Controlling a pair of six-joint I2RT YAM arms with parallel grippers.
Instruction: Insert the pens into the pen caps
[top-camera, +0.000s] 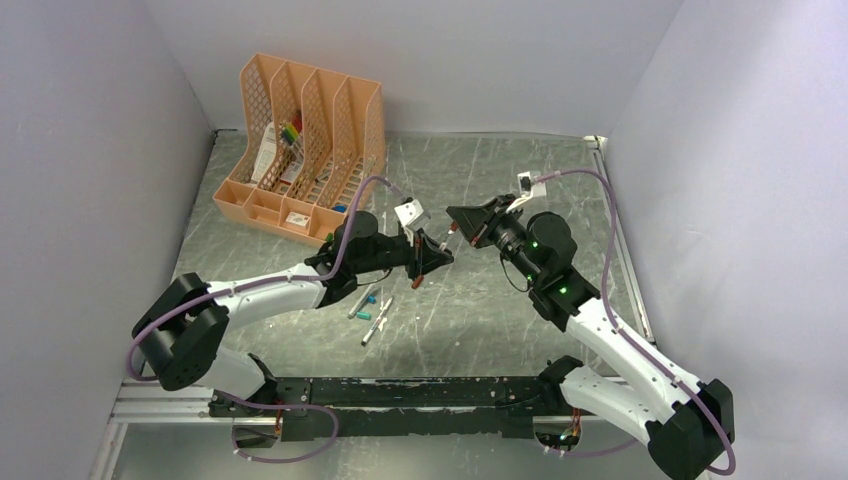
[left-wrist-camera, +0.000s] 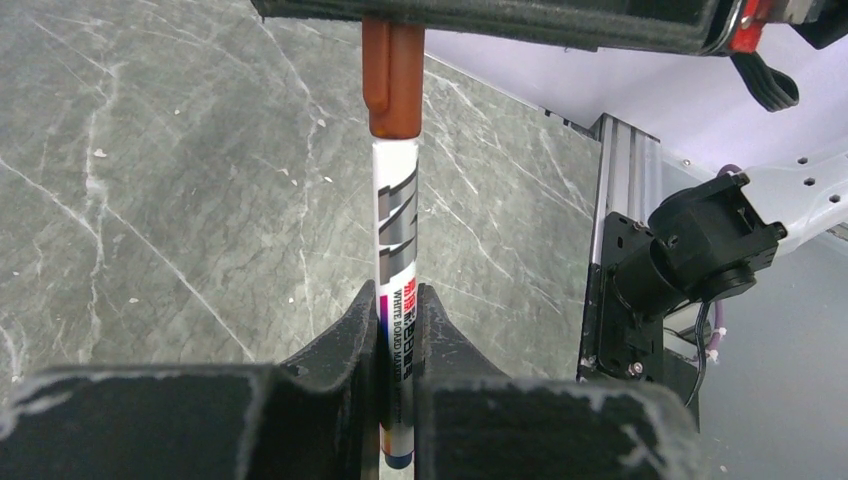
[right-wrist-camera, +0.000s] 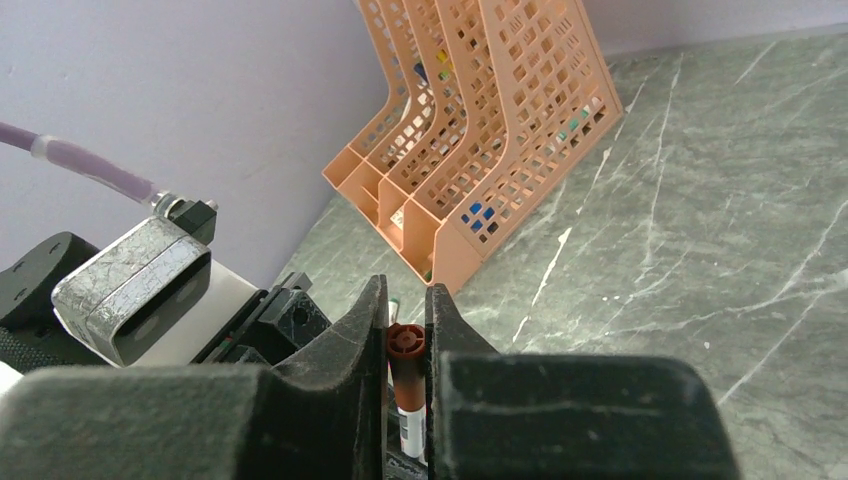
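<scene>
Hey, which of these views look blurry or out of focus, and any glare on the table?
Top external view: evenly lit and sharp, little glare on the grey marbled table. Left wrist view: print on the white marker pen is crisp, the black fingers gripping it soft. Right wrist view: near fingers blurred, the orange mesh file rack behind sharp.

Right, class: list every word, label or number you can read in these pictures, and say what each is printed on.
"WHITE BOARD MARKER": on the pen barrel, left wrist view.
Other print on the pen: too blurred to read.
Papers in the rack: too small to read.
Cap: no text visible.
</scene>
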